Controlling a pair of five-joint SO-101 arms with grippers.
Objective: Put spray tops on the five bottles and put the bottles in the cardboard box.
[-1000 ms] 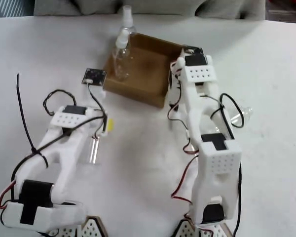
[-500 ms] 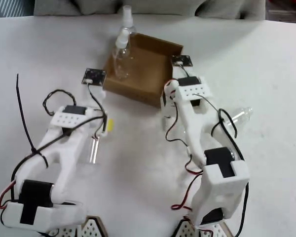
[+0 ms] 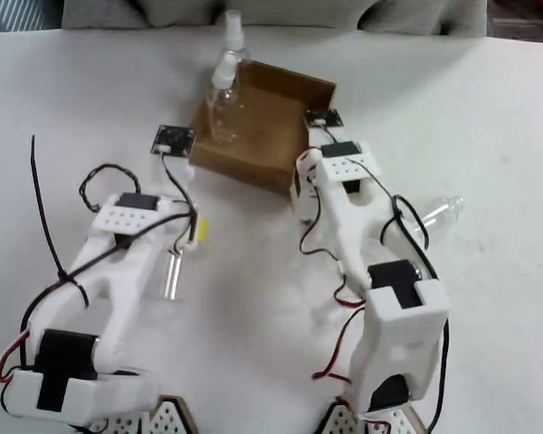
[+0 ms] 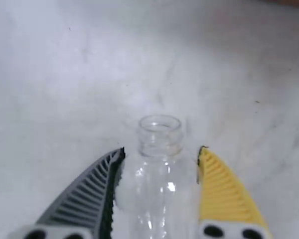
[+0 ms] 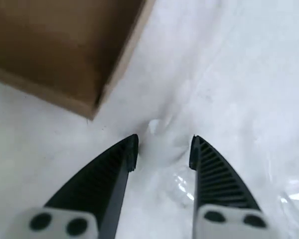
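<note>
My left gripper [image 4: 159, 152] is shut on a clear bottle [image 4: 158, 184] whose neck is uncapped, its grey and yellow fingers pressing the bottle's shoulders. In the high view this bottle [image 3: 172, 274] is at the left arm's tip, just above the table. The cardboard box [image 3: 253, 163] stands at the back centre and holds a clear bottle with a spray top [image 3: 223, 101]. My right gripper [image 5: 163, 144] is open above the table, just off the near right corner of the box [image 5: 65, 45]. A faint white shape [image 5: 158, 127] lies beyond its fingertips.
Another bottle with a spray top [image 3: 233, 29] stands behind the box. A clear uncapped bottle [image 3: 441, 213] lies on the table to the right of the right arm. Loose cables hang along both arms. The table is white cloth.
The right arm has drawn back from the box's right edge, towards me and to the left, to its near right corner. The left arm and its bottle have not moved.
</note>
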